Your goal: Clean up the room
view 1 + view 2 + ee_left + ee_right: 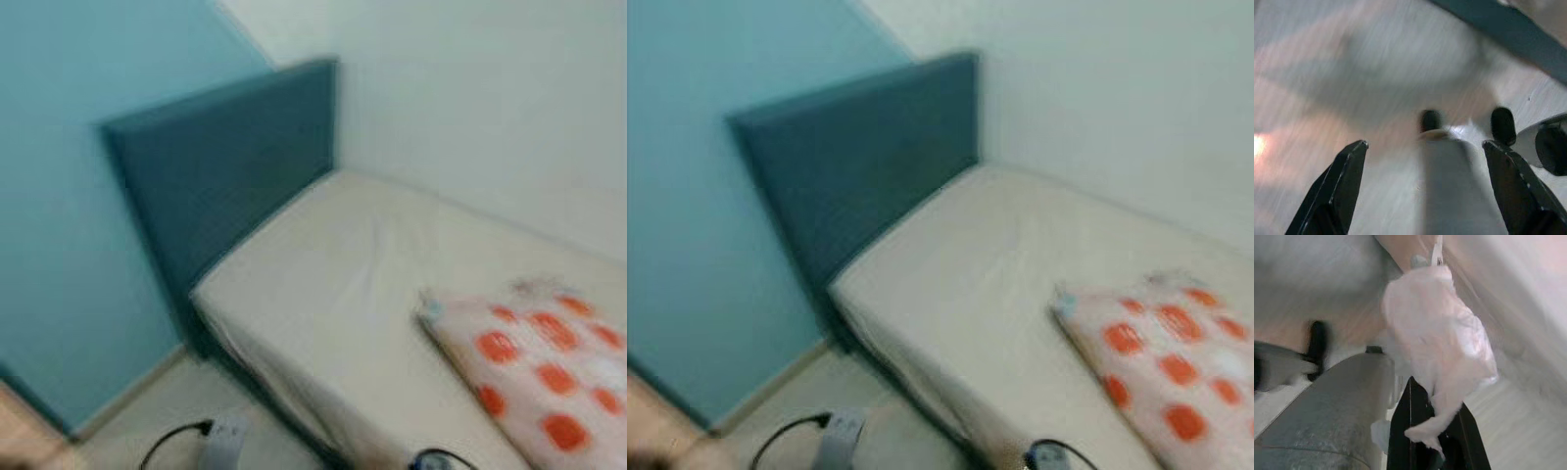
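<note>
Right gripper [1432,431] clenched on crumpled pale pink plastic bag [1437,338], bag dangling off fingertips above light floor [1518,431]. Left gripper [1425,191] released, fingers spread wide over floor. Head views blurred: cream mattress [362,294] with teal padded headboard [225,166], orange-dotted white folded blanket [549,362] on mattress.

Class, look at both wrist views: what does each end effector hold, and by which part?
The right end effector pinches a pale pink plastic bag by its twisted end. The left end effector is open, holding nothing.
</note>
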Controlling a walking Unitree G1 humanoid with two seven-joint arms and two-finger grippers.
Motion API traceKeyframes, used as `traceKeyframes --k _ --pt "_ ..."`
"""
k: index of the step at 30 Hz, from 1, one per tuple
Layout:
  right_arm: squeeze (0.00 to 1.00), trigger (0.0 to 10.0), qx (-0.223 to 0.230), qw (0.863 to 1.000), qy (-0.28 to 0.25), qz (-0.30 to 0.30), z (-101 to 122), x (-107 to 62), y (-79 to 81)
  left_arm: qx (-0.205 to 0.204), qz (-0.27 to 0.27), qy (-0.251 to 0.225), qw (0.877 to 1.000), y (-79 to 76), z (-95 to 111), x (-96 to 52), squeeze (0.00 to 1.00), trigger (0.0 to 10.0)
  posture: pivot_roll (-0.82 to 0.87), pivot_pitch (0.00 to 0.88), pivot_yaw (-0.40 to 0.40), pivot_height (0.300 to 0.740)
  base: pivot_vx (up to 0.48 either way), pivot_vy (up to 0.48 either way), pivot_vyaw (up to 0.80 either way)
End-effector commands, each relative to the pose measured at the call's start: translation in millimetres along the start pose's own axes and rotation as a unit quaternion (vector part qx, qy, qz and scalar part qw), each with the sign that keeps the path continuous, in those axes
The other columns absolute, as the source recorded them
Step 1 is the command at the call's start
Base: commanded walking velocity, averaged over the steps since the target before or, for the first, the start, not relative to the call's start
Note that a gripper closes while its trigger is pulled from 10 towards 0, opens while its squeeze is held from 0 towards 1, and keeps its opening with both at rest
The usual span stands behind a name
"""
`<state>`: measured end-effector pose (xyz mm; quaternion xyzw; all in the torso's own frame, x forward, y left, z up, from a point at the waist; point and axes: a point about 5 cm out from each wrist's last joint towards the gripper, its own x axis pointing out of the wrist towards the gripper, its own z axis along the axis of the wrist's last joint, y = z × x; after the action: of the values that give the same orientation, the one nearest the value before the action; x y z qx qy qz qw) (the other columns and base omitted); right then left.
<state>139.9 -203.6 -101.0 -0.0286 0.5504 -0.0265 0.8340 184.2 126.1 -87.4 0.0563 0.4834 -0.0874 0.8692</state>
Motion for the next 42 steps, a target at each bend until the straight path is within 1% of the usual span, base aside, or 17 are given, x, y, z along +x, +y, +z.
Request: traceKeyframes --k 1,2,3,4,7,24,28,42 --pt "0.0 10.0 -0.005 1.0 -0.005 0.008 3.4 0.6 5.7 0.004 0.01 0.008 1.0 6.7 -3.6 -0.7 0.0 10.0 0.02 0.0 -0.033 0.74 0.0 0.0 0.78" --pt "0.0 10.0 -0.005 1.0 -0.005 0.008 3.4 0.6 5.7 0.004 0.01 0.008 1.0 6.7 -3.6 -0.7 0.0 10.0 0.02 0.0 -0.033 0.74 0.0 0.0 0.78" --pt "0.0 10.0 -0.007 1.0 -0.005 0.009 3.0 0.5 5.8 0.003 0.014 0.011 1.0 12.0 -6.3 -1.4 0.0 10.0 0.02 0.0 -0.033 0.74 0.0 0.0 0.78" --pt "0.0 10.0 -0.007 1.0 -0.005 0.01 2.8 0.5 5.8 0.003 0.015 0.012 1.0 14.0 -7.3 -1.7 0.0 10.0 0.02 0.0 -0.033 0.74 0.0 0.0 0.77" --pt "0.0 10.0 -0.009 1.0 -0.004 0.013 2.4 0.5 5.9 0.004 0.016 0.014 1.0 15.6 -8.4 -1.9 0.0 10.0 0.03 0.0 -0.032 0.74 0.0 0.0 0.78" --pt "0.0 10.0 -0.017 1.0 -0.003 0.019 2.1 0.3 5.0 0.007 0.013 0.013 1.0 17.4 -8.8 -2.2 0.0 10.0 0.03 0.0 -0.031 0.74 0.0 0.0 0.78" --pt "0.0 10.0 -0.028 0.999 -0.002 0.019 2.3 0.2 3.3 0.007 0.013 0.013 1.0 18.0 -9.5 -2.4 0.0 10.0 0.03 0.0 -0.031 0.74 0.0 0.0 0.78" --pt "0.0 10.0 -0.042 0.999 -0.004 0.02 4.1 0.2 1.9 0.006 0.012 0.011 1.0 19.4 -9.1 -2.5 0.0 10.0 0.03 0.0 -0.031 0.74 0.0 0.0 0.78"
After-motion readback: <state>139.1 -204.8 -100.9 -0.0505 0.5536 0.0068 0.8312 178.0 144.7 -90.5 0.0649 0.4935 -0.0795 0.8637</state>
